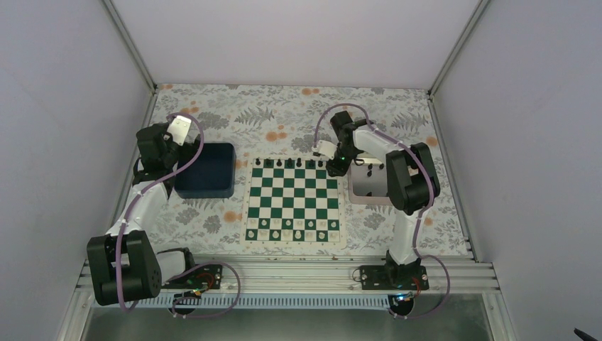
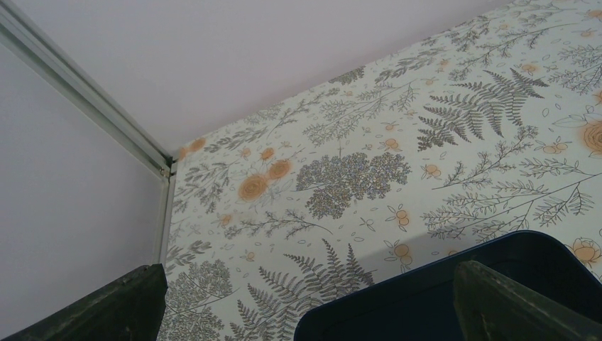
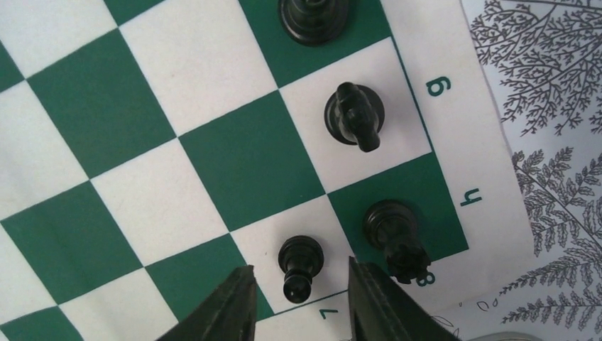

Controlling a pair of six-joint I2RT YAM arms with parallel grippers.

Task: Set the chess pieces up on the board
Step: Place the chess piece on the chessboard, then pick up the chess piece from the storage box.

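Note:
The green and white board [image 1: 293,202] lies at mid-table. Several black chess pieces [image 1: 291,164] line its far edge. My right gripper [image 1: 336,168] hovers at the board's far right corner. In the right wrist view it [image 3: 299,273] stands open astride a black pawn [image 3: 300,256], upright on a white square, with a gap on each side. A black rook [image 3: 390,227] stands on the green corner square beside it, and a knight [image 3: 355,114] one square further along. My left gripper [image 1: 165,150] is open and empty [image 2: 312,280] beside the bin.
White pieces [image 1: 292,227] fill the board's two near rows. A dark blue bin [image 1: 206,170] sits left of the board, its corner [image 2: 440,298] under my left fingers. A silver tray [image 1: 358,197] lies right of the board, under the right arm.

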